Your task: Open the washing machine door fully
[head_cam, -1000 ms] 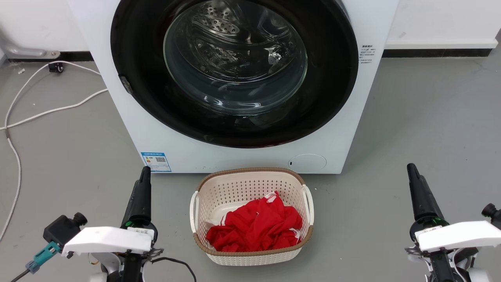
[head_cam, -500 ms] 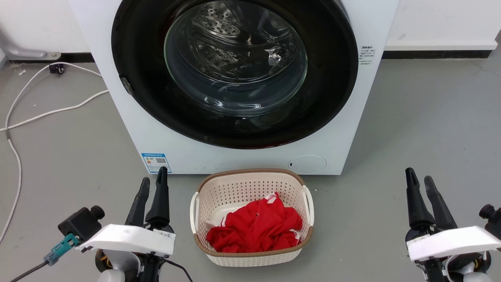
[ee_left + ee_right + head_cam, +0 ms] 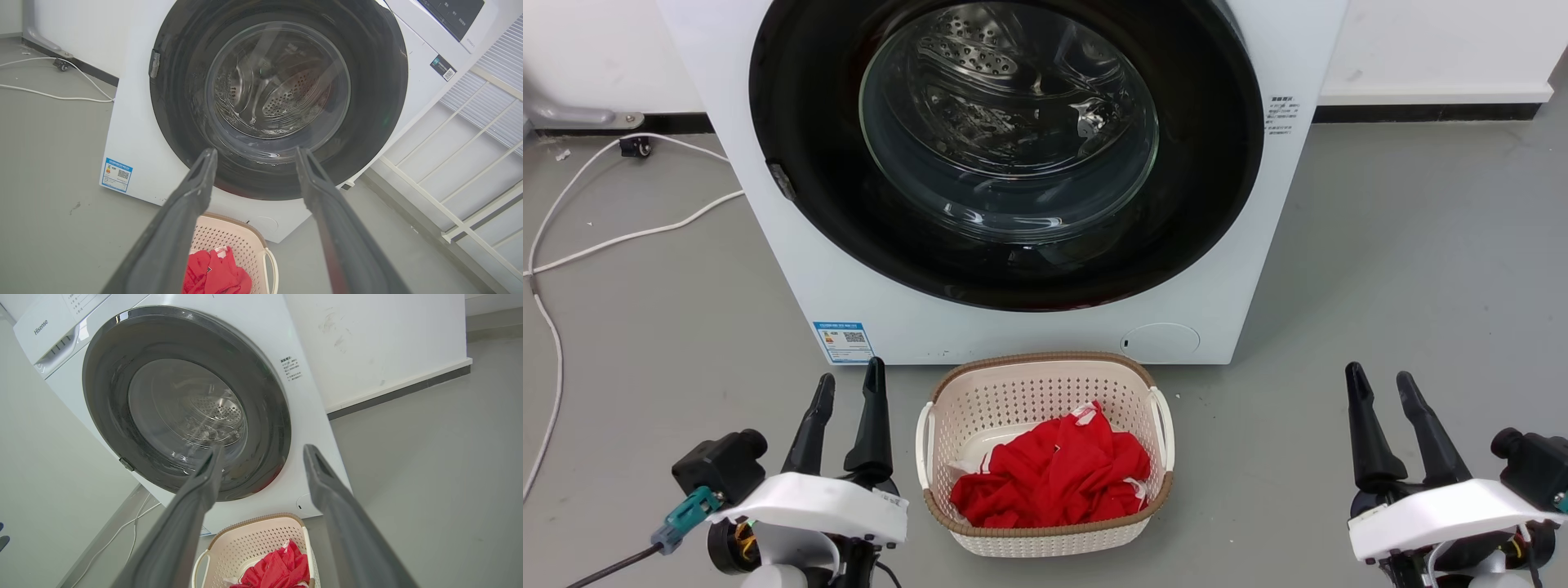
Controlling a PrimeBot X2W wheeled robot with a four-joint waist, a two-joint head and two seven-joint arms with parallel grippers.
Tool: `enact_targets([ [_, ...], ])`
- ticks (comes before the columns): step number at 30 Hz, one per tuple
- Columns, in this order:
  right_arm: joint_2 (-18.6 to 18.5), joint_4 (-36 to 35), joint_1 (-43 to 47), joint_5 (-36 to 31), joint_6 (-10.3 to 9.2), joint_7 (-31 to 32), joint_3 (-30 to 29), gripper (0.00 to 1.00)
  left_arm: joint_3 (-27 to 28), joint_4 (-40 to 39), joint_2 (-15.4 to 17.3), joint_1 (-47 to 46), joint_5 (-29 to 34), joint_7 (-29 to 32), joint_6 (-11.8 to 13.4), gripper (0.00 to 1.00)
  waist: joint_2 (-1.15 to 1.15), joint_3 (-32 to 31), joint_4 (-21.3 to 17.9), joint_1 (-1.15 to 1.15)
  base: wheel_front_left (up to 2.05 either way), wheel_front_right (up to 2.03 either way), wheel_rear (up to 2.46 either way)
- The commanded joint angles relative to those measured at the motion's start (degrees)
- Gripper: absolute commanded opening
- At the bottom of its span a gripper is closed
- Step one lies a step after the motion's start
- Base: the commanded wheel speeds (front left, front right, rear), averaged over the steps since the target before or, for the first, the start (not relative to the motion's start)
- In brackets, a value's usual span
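I face the shut washing machine door (image 3: 1007, 147).
Left pincer (image 3: 850, 371), right pincer (image 3: 1378, 374) hover low, spread, empty, ready to pull it.

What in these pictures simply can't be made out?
1. Head view: the top of the large round glossy black washing machine door is cut off by the upper edge.
2. Head view: print on the small blue label sticker is too small to read.
3. Head view: whatever lies beneath the crumpled red cloth in the cream perforated plastic basket is hidden.
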Motion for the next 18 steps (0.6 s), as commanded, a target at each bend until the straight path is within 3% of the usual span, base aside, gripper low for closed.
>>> enact_targets([
  [1,0.0,-1.0,0.2,-2.2,0.00,-0.4,0.3,1.00,-0.4,-0.7,0.3,0.1,2.5,-0.6,0.4,1.00,0.00,0.0,0.0,0.00,0.00,0.00,0.00],
  [18,0.1,-2.6,1.3,-11.5,0.00,-0.9,1.2,1.00,-2.4,-2.6,0.7,0.5,13.1,-3.1,1.8,1.00,0.00,0.0,-0.2,0.00,0.00,0.00,0.00],
])
